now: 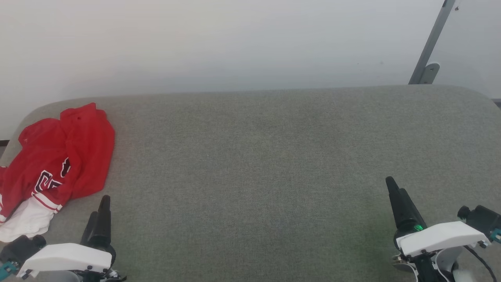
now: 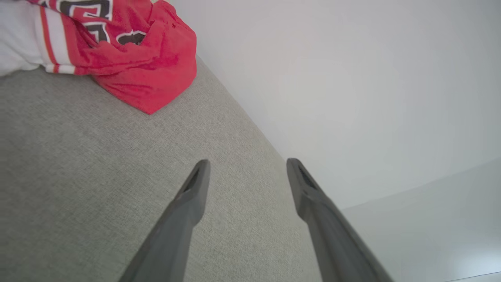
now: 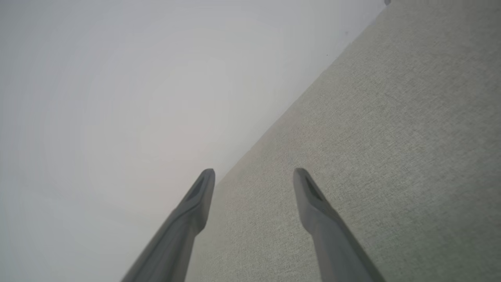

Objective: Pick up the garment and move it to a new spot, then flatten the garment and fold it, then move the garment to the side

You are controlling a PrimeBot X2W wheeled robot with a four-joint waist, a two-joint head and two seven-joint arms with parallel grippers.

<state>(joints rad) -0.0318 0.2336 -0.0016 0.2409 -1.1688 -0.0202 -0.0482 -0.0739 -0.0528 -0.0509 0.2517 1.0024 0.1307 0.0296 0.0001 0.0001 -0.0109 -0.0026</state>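
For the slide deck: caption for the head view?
Crumpled red garment at far left of grey fabric surface; left hand and right hand open, empty.

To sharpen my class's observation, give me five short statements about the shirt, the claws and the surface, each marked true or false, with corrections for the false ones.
1. The garment lies crumpled at the left end of the grey surface. True.
2. The left claw grips the garment. False: it is open and empty, apart from the garment.
3. The right claw is open and empty. True.
4. The garment is blue. False: it is red, with a white sleeve.
5. The garment lies nearer the right claw. False: it lies nearer the left claw.
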